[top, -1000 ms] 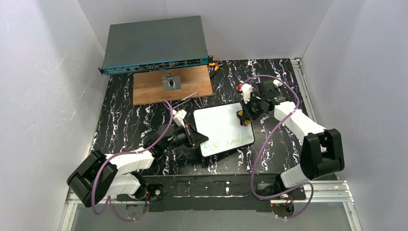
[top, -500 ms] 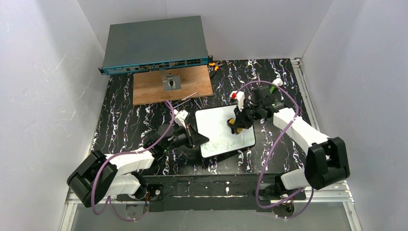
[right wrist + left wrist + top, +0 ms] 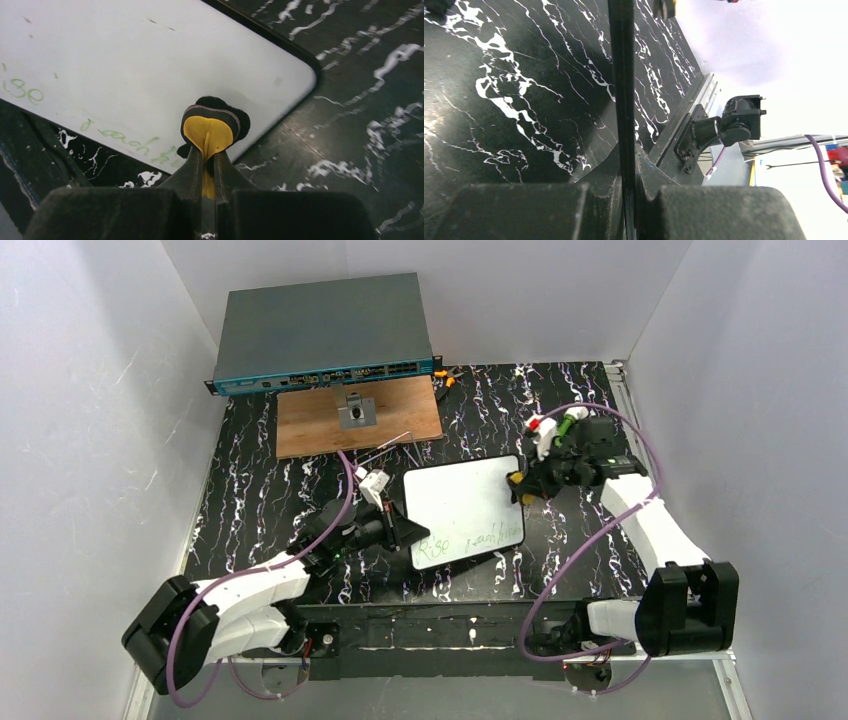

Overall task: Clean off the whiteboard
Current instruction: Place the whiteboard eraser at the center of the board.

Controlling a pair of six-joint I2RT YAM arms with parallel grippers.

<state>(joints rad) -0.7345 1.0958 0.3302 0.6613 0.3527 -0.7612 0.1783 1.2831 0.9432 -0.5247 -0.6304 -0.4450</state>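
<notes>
The whiteboard (image 3: 463, 512) is held up over the middle of the black, white-veined bench (image 3: 250, 490), turned a little askew. Most of its face is bare white. Green handwriting runs along its near edge: the first word looks like "Rise", and the longer word after it is too loose to read.

The left pincer (image 3: 408, 530) is closed on the board's left edge. Its wrist view shows the thin black rim edge-on between the jaws.

The right pincer (image 3: 527, 482) is clamped on a small eraser (image 3: 516, 483) with a yellow body and a black felt pad. The eraser sits at the board's right edge, by a rounded corner. Whether the felt presses on the surface cannot be told.

At the far side, a brown wooden panel (image 3: 358, 416) carries a small metal bracket (image 3: 356, 412). Behind it sits a grey network switch (image 3: 322, 335) with a teal front, its port labels too small to read.
</notes>
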